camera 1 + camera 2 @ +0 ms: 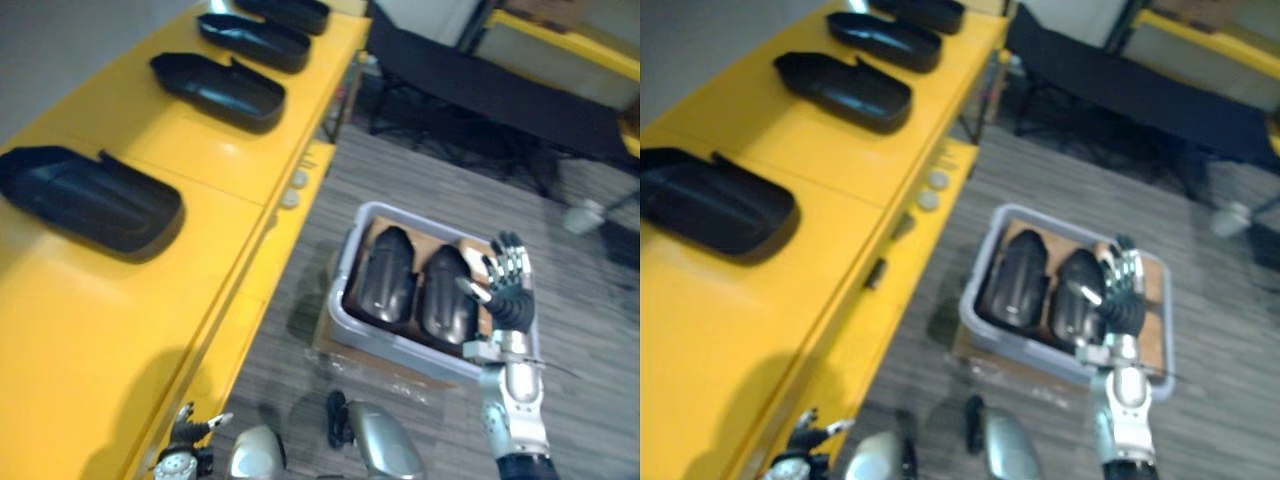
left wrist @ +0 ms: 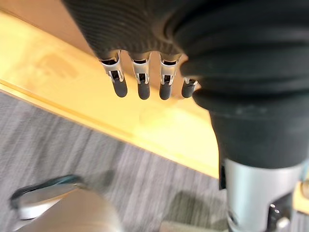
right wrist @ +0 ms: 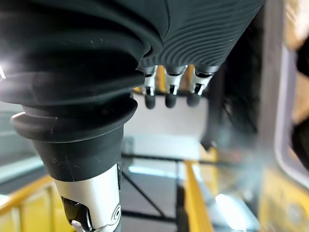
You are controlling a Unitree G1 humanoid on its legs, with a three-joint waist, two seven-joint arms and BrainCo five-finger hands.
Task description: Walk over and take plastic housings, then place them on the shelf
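Note:
Several black plastic housings lie domed side up along the yellow shelf (image 1: pixel 120 340); the nearest housing (image 1: pixel 90 200) is at the left, another (image 1: pixel 215 90) farther back. A grey bin (image 1: pixel 400 355) on the floor holds two more housings, domed side up, one (image 1: pixel 385 280) beside the other (image 1: pixel 448 295). My right hand (image 1: pixel 510 280) is raised over the bin's right edge, fingers straight and spread, holding nothing. Low by the shelf's front edge, my left hand (image 1: pixel 185 438) hangs empty; its fingers (image 2: pixel 140 82) are relaxed beside the yellow shelf board (image 2: pixel 72 92).
The bin rests on a flat cardboard sheet (image 1: pixel 345 358) on grey striped floor. Two small white round parts (image 1: pixel 295 187) lie on the shelf's lower ledge. A dark table (image 1: pixel 500 80) and another yellow rack (image 1: pixel 570 40) stand behind the bin.

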